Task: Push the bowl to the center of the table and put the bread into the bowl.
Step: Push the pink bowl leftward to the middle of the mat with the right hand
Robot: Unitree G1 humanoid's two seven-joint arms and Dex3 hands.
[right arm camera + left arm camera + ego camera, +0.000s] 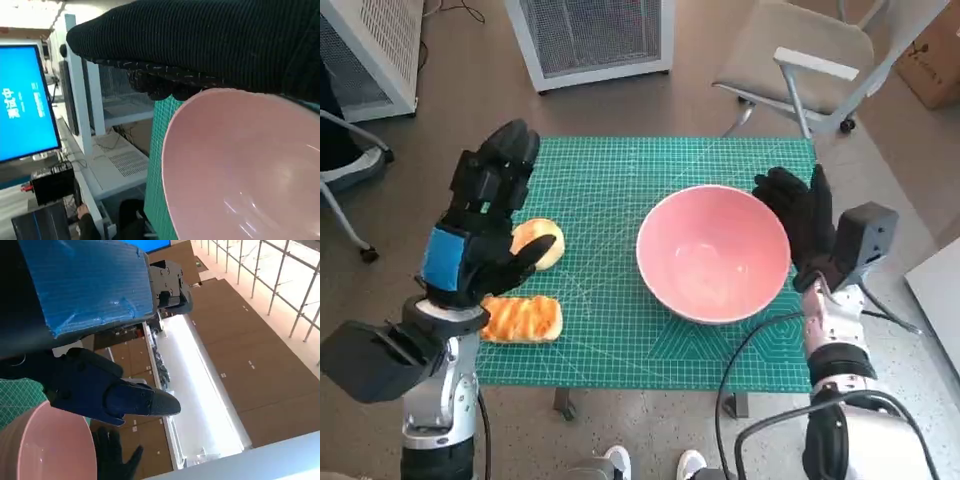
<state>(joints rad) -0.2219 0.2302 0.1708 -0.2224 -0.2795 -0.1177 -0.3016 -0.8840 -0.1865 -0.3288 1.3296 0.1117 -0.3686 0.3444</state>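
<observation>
Because the bowl (713, 252) needs pushing, the open right robot hand (802, 222) rests against its right rim; the left robot hand (485, 215), seemingly open, hovers over bread (538, 243) at left.

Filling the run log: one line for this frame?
stage: pushing | right robot hand: against round pink bowl rim | left robot hand: open above golden bread pieces | bowl: empty, on green cutting mat

Glossy smooth pink bowl (713, 252), matt gridded green mat (610, 330), knitted right hand (802, 213)
</observation>
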